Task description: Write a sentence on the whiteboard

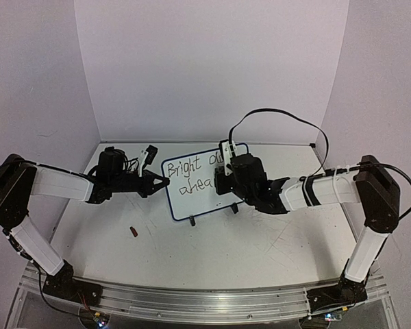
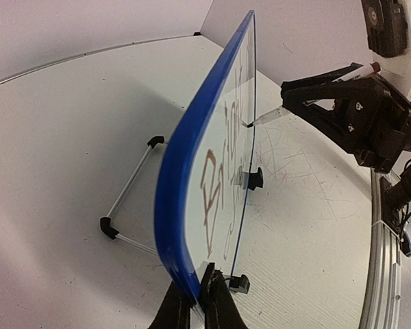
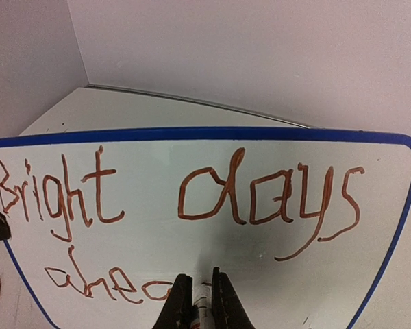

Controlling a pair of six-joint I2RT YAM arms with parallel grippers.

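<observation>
Left pincer (image 2: 200, 284) is clenched on the board (image 2: 172, 171), with the blue rim pinched right between its fingers. From there the board stands on its long edge, long axis running straight away toward the right pincer (image 3: 198, 277). That one is clamped on the marker (image 2: 268, 116), tip on the board just past "ahea". The sentence (image 3: 204, 216) faces that pincer. Board looks light, stiff, slick and tippy to me, so grab the rim, never the inked face.

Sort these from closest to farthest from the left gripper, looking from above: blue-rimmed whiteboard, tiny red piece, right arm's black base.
1. Blue-rimmed whiteboard: left edge clamped in the left gripper.
2. Tiny red piece: on the table, in front.
3. Right arm's black base: far right, near edge.
</observation>
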